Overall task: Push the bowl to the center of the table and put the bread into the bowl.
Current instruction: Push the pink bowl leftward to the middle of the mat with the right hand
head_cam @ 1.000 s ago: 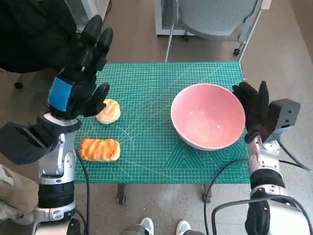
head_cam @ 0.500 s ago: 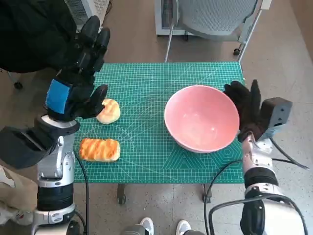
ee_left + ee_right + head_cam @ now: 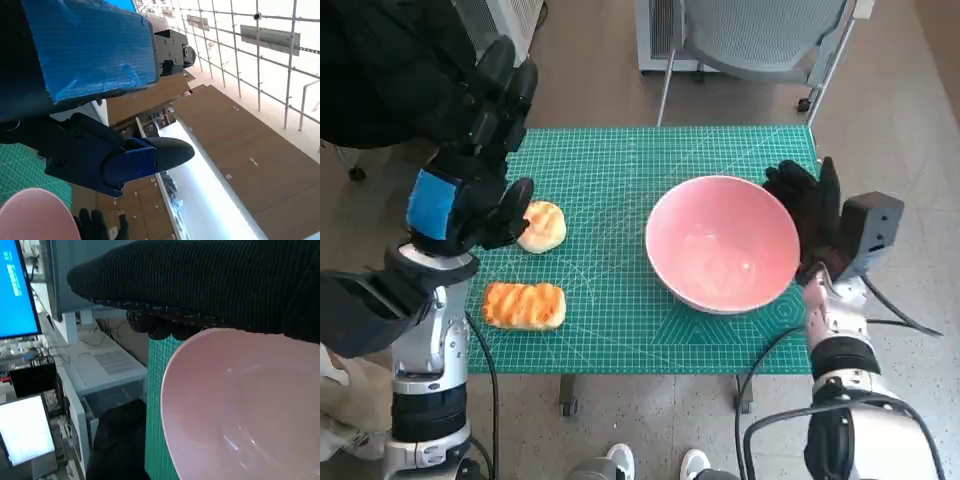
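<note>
- The right robot hand (image 3: 810, 215) is pressing flat against the bowl's (image 3: 720, 242) outer wall, fingers spread, grasping nothing.
- The bowl is sitting right of the surface's (image 3: 620, 310) centre; pushing low and steadily should be keeping it from tipping.
- The left robot hand (image 3: 470, 165) is hovering released above the round bread (image 3: 542, 227), holding nothing.
- A second bread (image 3: 523, 305) is lying nearer the front edge.
</note>
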Available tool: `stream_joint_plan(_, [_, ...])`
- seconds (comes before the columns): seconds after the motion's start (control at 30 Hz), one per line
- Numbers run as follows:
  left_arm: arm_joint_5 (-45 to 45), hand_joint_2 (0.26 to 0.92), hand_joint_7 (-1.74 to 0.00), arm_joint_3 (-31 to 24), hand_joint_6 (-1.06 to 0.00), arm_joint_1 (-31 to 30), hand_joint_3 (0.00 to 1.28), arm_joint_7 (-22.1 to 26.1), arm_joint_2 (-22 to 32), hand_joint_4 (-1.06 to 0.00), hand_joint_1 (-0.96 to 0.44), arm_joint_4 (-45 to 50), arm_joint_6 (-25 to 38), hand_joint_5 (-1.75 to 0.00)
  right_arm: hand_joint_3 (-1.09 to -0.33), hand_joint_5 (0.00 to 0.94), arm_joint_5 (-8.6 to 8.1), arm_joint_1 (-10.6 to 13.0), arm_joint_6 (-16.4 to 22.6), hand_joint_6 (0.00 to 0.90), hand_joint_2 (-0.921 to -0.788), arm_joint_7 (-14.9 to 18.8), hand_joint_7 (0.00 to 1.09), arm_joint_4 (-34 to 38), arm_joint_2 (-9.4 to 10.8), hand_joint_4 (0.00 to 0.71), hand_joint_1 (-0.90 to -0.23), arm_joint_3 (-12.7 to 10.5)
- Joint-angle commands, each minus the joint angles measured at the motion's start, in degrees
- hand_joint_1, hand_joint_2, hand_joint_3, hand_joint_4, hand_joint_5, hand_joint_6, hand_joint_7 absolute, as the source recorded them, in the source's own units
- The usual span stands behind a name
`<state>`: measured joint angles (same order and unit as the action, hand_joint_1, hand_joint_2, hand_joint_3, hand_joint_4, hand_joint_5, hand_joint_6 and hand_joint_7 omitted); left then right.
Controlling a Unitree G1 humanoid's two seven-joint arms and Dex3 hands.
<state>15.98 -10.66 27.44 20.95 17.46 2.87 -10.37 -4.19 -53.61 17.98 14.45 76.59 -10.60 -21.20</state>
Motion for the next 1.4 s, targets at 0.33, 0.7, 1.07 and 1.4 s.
stream_joint_plan(0.33, [0.13,0.921,-0.16,-1.76,0.0,-2.57,0.61,-1.57,0.9,0.0,-0.61,3.64,1.99,0.0,-0.86,0.002,0.92,-1.03,-1.7,0.415,-0.921,0.1,0.0,0.8,2.72,0.304,-0.684,1.67])
stream_joint_plan(0.7, [0.01,0.921,-0.17,-2.67,0.0,-3.77,0.59,-2.04,1.01,0.0,-0.6,4.43,2.05,0.0,-0.871,0.0,1.17,-1.79,-1.66,0.386,-0.921,0.44,0.0,0.78,4.33,0.279,-0.704,3.27])
stream_joint_plan(1.07, [-0.49,0.921,-0.17,-3.0,0.0,-4.27,0.59,-2.59,1.11,0.0,-0.6,4.86,2.01,0.0,-0.861,0.002,0.95,-2.44,-2.12,0.381,-0.921,0.44,0.0,0.88,5.62,0.28,-0.713,4.06])
stream_joint_plan(1.4, [-0.89,0.921,-0.17,-3.25,0.0,-4.46,0.58,-2.81,1.27,0.0,-0.6,4.83,1.84,0.0,-0.868,0.003,1.34,-3.05,-2.19,0.39,-0.921,0.08,0.01,0.92,6.68,0.284,-0.683,4.85])
